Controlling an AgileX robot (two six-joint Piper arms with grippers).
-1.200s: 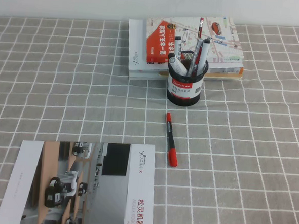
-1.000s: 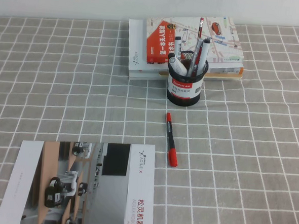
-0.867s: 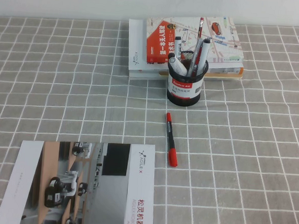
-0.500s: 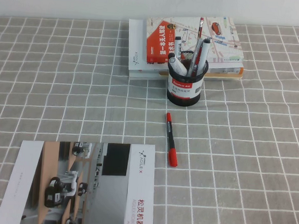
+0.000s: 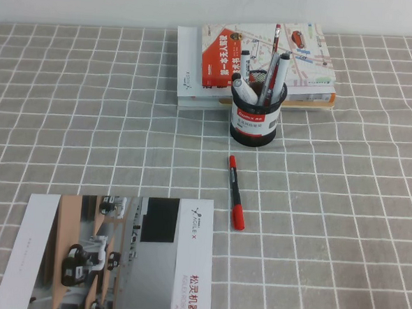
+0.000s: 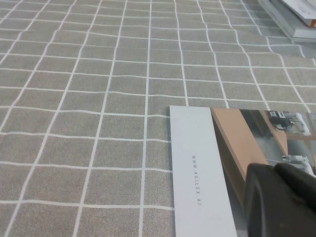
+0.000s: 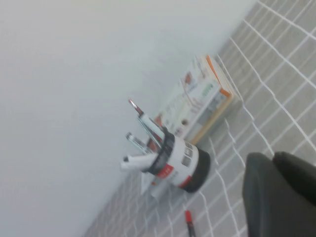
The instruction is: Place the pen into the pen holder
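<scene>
The pen (image 5: 236,192), black barrel with a red cap at the near end, lies flat on the checked cloth just in front of the pen holder (image 5: 256,119). The holder is a black mesh cup with a red-and-white label, and it holds white-grey markers and a thin red pen. Neither gripper shows in the high view. My left gripper (image 6: 274,169) hovers over a brochure's corner, fingers together, empty. My right gripper (image 7: 273,158) is raised off to the side of the holder (image 7: 182,163), fingers together, empty. The pen's small red tip (image 7: 188,218) shows below the holder.
A stack of books (image 5: 257,59) lies right behind the holder. A brochure (image 5: 116,254) lies at the near left, also in the left wrist view (image 6: 202,168). Grey checked cloth (image 5: 348,226) covers the table. A pale wall (image 5: 96,1) runs along the back.
</scene>
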